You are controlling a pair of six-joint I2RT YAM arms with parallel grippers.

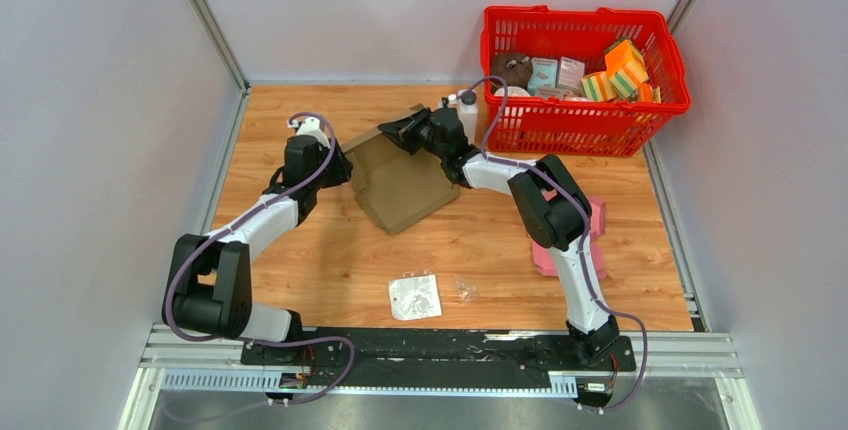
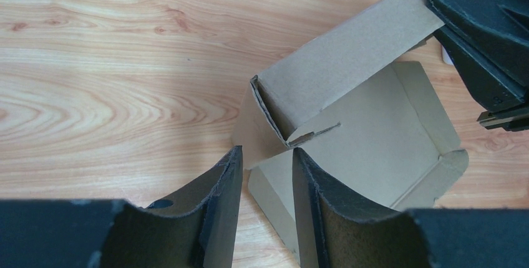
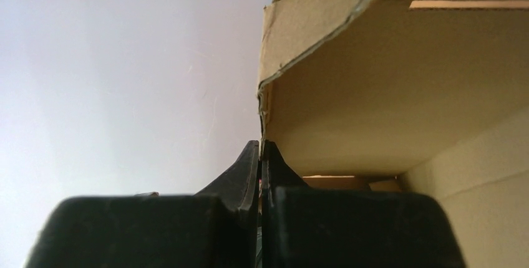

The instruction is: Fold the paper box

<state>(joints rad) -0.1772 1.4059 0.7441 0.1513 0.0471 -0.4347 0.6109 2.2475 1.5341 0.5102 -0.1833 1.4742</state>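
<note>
While right fingers (image 3: pixel 249 168) pinch the box (image 1: pixel 400 190) flap, left fingers (image 2: pixel 307 181) gape at its corner; basket (image 1: pixel 585 105) behind, on desk (image 1: pixel 480 240).

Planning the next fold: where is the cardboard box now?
Top view: the cardboard box sits between the left gripper and right gripper, left of the red basket.

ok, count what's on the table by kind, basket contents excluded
Brown cardboard box: 1
Red plastic basket: 1
White bottle, black cap: 1
Pink flat block: 1
Clear plastic bag holding white sheet: 1
Small clear plastic scrap: 1
Total: 6
</note>
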